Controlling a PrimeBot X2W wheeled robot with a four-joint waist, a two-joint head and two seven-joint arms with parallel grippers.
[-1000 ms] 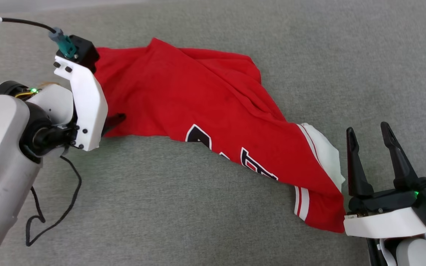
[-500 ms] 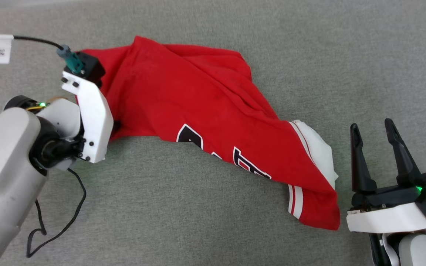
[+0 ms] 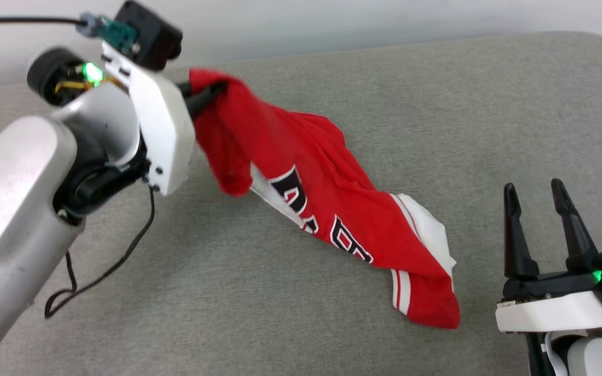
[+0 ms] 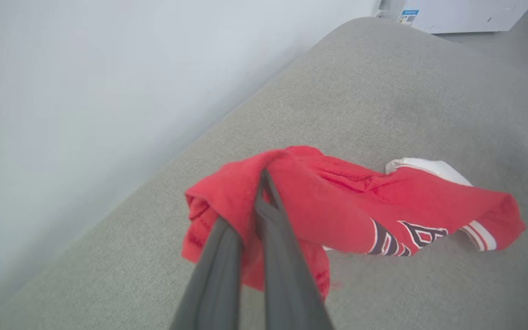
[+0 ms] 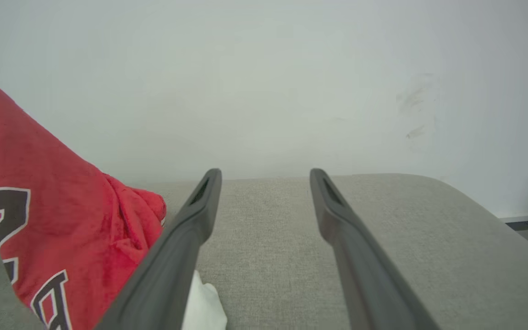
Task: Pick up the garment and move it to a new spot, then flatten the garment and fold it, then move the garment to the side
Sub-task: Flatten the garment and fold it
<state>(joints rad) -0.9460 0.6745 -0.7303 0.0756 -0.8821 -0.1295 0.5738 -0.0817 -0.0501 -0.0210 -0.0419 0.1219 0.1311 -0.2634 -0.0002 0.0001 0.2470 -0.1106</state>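
grey cushion (image 3: 395, 99): bears the work | red jersey (image 3: 327, 209): one end raised, other trailing on cushion | left gripper (image 3: 216, 91): fingers clamped on raised end | right gripper (image 3: 533, 187): fingers apart, empty, near trailing end | step: pick-up; next likely: carry jersey clear to new spot

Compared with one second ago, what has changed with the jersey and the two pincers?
The left pincer closed on the red jersey at its left end and raised that end off the grey cushion; the cloth now hangs bunched from it. The right pincer stayed open beside the other end, holding nothing.
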